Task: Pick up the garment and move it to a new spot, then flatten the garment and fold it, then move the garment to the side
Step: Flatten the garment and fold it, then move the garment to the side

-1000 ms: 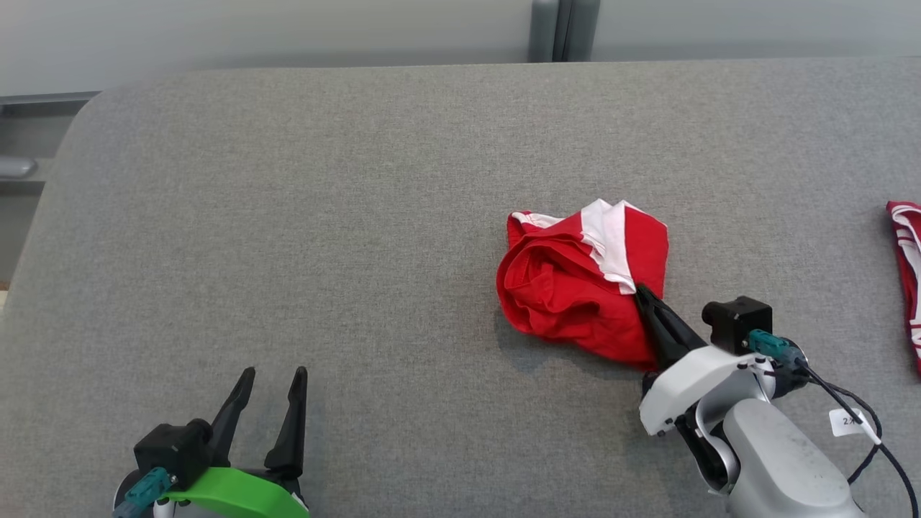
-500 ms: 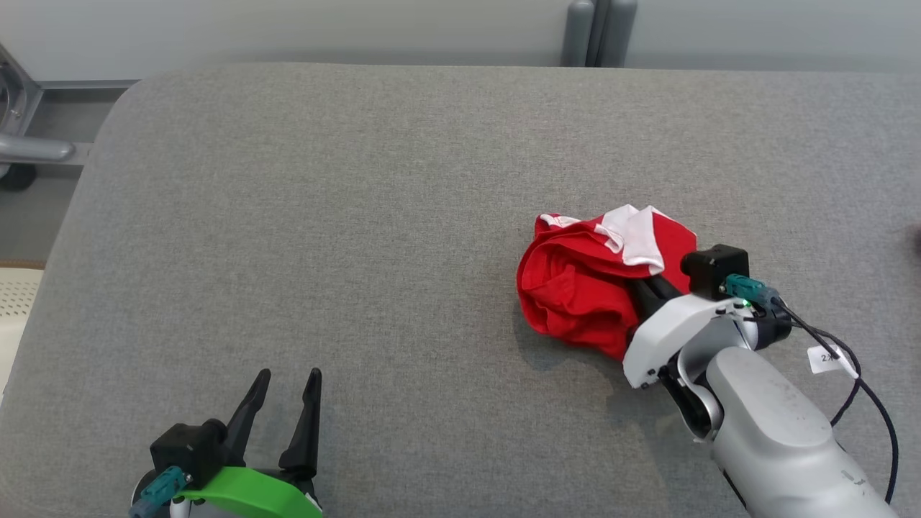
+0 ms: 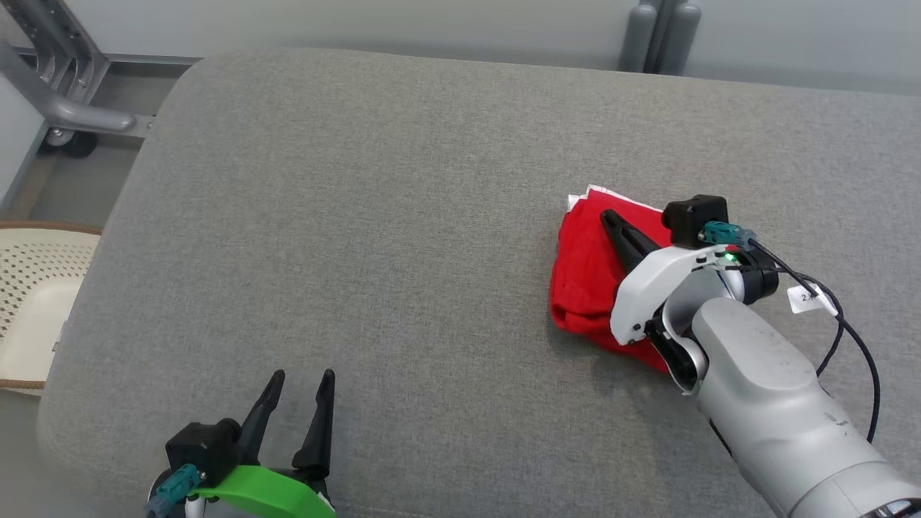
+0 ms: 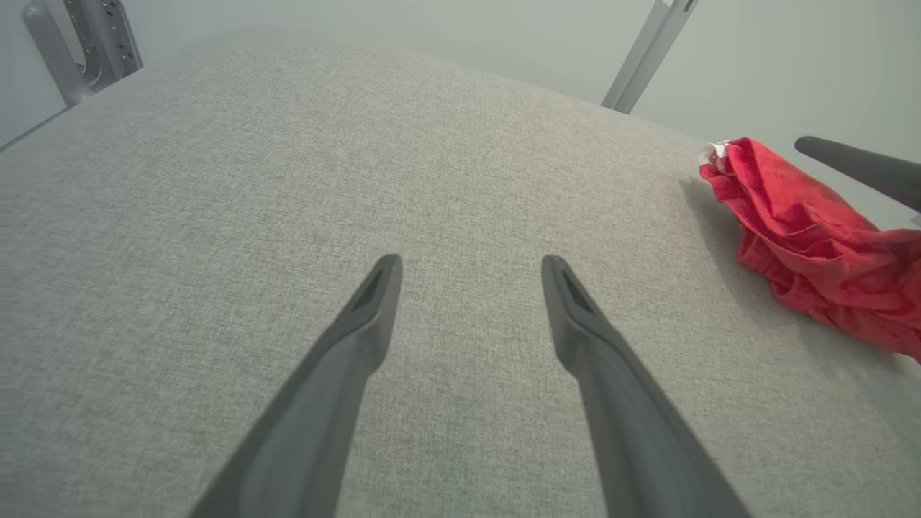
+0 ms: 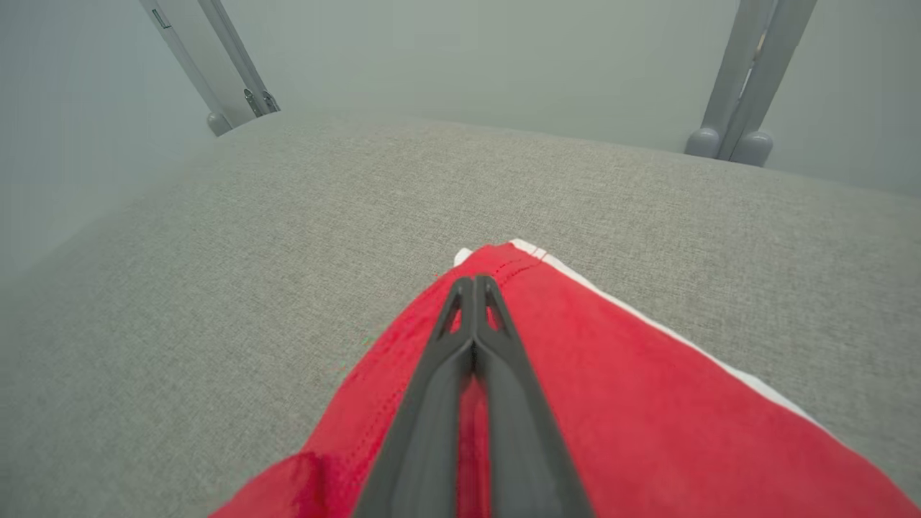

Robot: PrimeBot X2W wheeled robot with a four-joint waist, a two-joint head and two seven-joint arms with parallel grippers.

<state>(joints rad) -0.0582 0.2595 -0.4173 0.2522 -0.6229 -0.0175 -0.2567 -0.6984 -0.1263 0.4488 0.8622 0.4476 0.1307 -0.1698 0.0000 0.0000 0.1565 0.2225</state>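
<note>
The red garment point(image 3: 584, 277) with a white edge lies bunched at the right of the grey padded surface point(image 3: 374, 216). My right gripper point(image 3: 609, 214) is shut and lies over the garment's top, with red cloth point(image 5: 633, 403) draped beneath and beside its fingers. Its tips point(image 5: 473, 282) stop just short of the cloth's far corner. In the left wrist view the garment point(image 4: 813, 237) sits at the right under a dark right finger point(image 4: 856, 165). My left gripper point(image 3: 302, 378) hangs open and empty over the surface's near left part, as the left wrist view point(image 4: 471, 262) confirms.
A cream perforated basket point(image 3: 32, 288) stands off the surface's left end. Behind the left corner is a grey metal frame on wheels point(image 3: 65, 108). Grey posts point(image 3: 658, 39) rise behind the far edge. Bare padding stretches between the two grippers.
The head camera has turned left. My right gripper has moved across the garment, folding cloth over so its white band is now mostly underneath. The left gripper stays open.
</note>
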